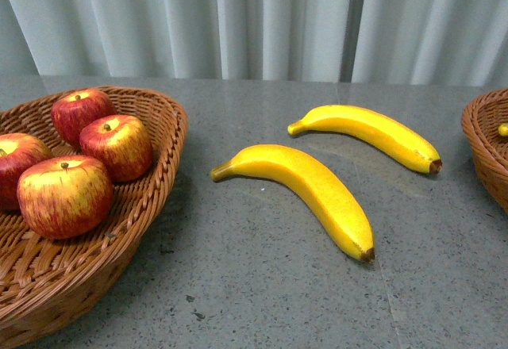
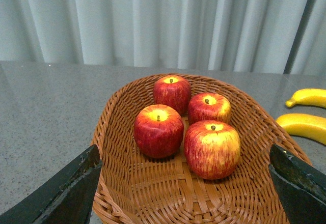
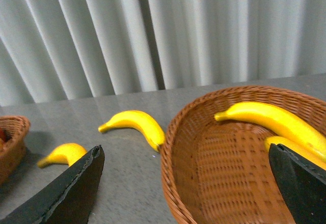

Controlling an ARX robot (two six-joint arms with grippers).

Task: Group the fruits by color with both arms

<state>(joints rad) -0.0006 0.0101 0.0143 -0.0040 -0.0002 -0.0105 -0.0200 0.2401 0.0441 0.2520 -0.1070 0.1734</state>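
Note:
Several red-and-yellow apples [image 1: 63, 194] lie in the left wicker basket [image 1: 163, 166]; they also show in the left wrist view [image 2: 211, 147]. Two yellow bananas lie on the grey table between the baskets, one nearer [image 1: 309, 186] and one farther [image 1: 369, 131]. My left gripper [image 2: 186, 183] is open and empty, above the near end of the apple basket [image 2: 109, 132]. My right gripper [image 3: 186, 183] is open and empty over the right wicker basket [image 3: 170, 147], which holds two more bananas [image 3: 270, 119]. Neither gripper shows in the front view.
The right basket [image 1: 484, 151] is cut off at the right edge of the front view. The two table bananas [image 3: 135, 123] lie just left of it in the right wrist view. A pale curtain [image 1: 254, 16] hangs behind the table.

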